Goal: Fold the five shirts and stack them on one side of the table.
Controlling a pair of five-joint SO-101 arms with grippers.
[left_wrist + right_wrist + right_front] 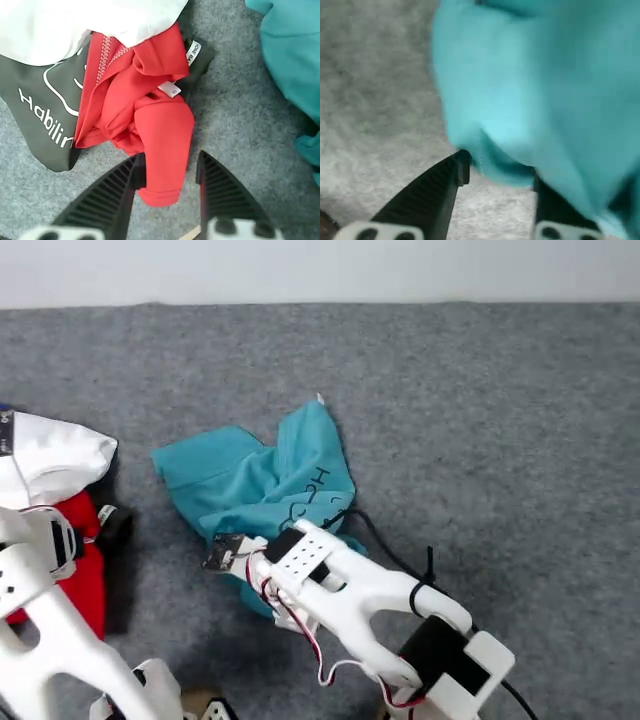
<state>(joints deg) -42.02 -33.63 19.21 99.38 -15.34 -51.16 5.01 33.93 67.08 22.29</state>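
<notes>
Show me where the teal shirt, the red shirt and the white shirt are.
teal shirt (255,485), high view, on the middle of its crumpled body.
red shirt (160,125), left wrist view, on its bunched middle.
white shirt (55,460), high view, on its smooth top face.

- My right arm (360,600) is covering the near edge of the teal shirt (255,480).
- The white shirt (50,455) is running off the high view's left edge.
- The teal shirt is hiding one fingertip of my right pincer (500,172).
</notes>
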